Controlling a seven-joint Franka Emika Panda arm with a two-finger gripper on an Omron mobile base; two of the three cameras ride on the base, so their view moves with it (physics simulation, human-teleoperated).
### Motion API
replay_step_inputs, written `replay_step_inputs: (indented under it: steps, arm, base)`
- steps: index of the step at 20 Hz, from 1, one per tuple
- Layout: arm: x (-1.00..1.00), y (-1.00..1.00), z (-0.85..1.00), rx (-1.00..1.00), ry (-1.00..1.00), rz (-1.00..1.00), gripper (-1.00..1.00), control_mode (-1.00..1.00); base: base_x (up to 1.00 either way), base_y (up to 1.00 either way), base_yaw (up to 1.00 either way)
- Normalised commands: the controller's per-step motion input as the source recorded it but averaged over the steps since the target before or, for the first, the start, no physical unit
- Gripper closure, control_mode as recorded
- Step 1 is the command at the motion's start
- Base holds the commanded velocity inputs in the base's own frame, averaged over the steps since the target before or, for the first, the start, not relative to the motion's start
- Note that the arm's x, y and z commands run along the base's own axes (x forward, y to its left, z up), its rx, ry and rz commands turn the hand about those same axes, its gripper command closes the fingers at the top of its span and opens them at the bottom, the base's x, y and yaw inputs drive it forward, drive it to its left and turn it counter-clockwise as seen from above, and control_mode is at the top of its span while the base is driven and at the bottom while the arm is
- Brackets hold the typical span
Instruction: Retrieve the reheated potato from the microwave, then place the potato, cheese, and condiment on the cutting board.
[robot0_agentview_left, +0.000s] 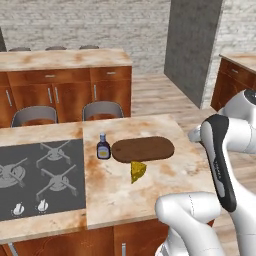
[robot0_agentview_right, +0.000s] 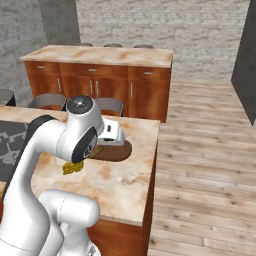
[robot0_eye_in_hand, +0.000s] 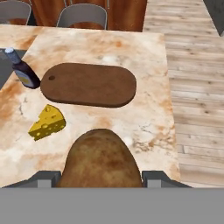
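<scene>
One rough, rounded potato (robot0_eye_in_hand: 101, 159) clamped in claw (robot0_eye_in_hand: 101, 180) above smooth oval wooden cutting board (robot0_eye_in_hand: 89, 84).

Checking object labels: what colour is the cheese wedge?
Bright yellow, pitted with holes; the cheese shows best in the hand view.

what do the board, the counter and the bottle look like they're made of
The board looks like dark brown wood with a matte finish; faint grain shows, and a small hole near one end. The counter looks like polished stone, perhaps marble: beige with rust-orange veining and blotches. The bottle seems to be glass or clear plastic, since dark sauce shows through, with a bluish cap; which of the two can't be told.
</scene>
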Motion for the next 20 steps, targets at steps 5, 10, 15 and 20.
replay_step_inputs:
  steps: [5, 10, 15, 20]
  arm:
    - [0.00, 0.00, 0.00, 0.00, 0.00, 0.00, 1.00, 1.00]
    - [0.00, 0.00, 0.00, 0.00, 0.00, 0.00, 1.00, 1.00]
    - [0.00, 0.00, 0.00, 0.00, 0.00, 0.00, 1.00, -1.00]
    - [0.00, 0.00, 0.00, 0.00, 0.00, 0.00, 1.00, -1.00]
  base:
    - [0.00, 0.00, 0.00]
    - [0.00, 0.00, 0.00]
    - [0.00, 0.00, 0.00]
    - [0.00, 0.00, 0.00]
